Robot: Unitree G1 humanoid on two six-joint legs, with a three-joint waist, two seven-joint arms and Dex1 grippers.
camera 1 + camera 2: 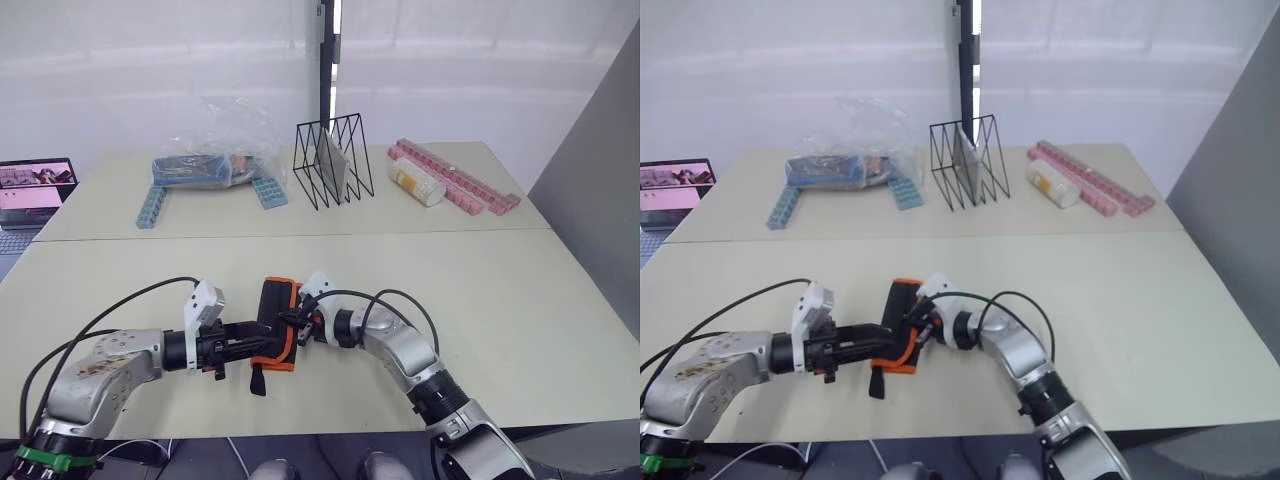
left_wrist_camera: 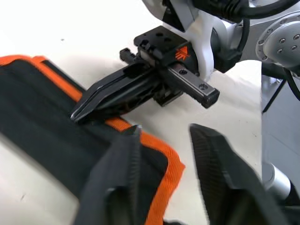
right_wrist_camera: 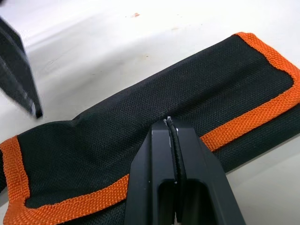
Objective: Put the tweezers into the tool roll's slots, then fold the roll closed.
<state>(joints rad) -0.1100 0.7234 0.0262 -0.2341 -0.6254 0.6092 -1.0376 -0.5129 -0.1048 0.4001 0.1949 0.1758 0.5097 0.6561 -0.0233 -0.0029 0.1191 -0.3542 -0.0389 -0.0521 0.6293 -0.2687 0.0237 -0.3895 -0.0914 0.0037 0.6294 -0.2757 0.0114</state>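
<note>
Left gripper (image 1: 246, 345): nearest the head camera, at about 7 o'clock on the front table; fingers (image 2: 117, 183) spread apart, straddling the near corner of the roll, not yet clamped.
Tool roll (image 1: 277, 322): folded flat at table centre-front, black fabric with orange trim; no tweezers or slots visible, so they are judged tucked inside.
Tie strap (image 1: 257, 381): loose, trailing toward 6 o'clock.
Right gripper (image 2: 77, 112): just past the roll at 3 o'clock, fingers pressed together, tips on the black fabric, just past the orange edge.
Handling (judgement): light, limp, woven cloth with fair friction; layers may slide or spring open. Best hold: pinch both layers at the stitched orange trim.
Far table: wire rack (image 1: 332, 160), plastic bag (image 1: 220, 150), pink strips (image 1: 455, 176).
</note>
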